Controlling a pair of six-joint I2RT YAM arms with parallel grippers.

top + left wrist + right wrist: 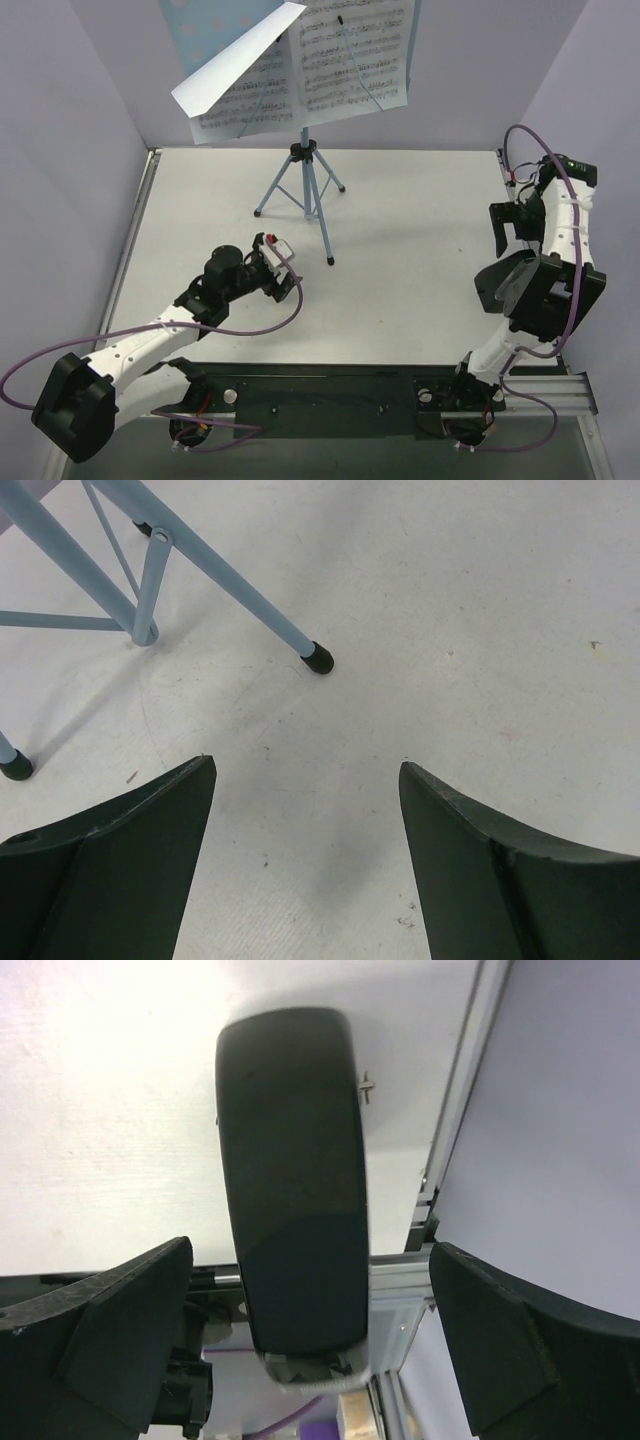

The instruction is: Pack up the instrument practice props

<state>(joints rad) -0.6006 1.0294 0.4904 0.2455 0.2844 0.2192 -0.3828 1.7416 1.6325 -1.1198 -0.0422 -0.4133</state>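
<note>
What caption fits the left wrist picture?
Open left gripper hovers over the table beside the light-blue music stand.

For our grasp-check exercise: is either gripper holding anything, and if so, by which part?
Nothing is held. The left gripper is open near the music stand, touching nothing; the right gripper is also open.

The tool (305, 764) holds its two dark fingers (120, 865) spread wide over the white desk (480, 630), and ahead to its left stands the thin-legged light-blue music stand (212, 570), its nearest black-capped foot (318, 658) apart from both fingers.
</note>
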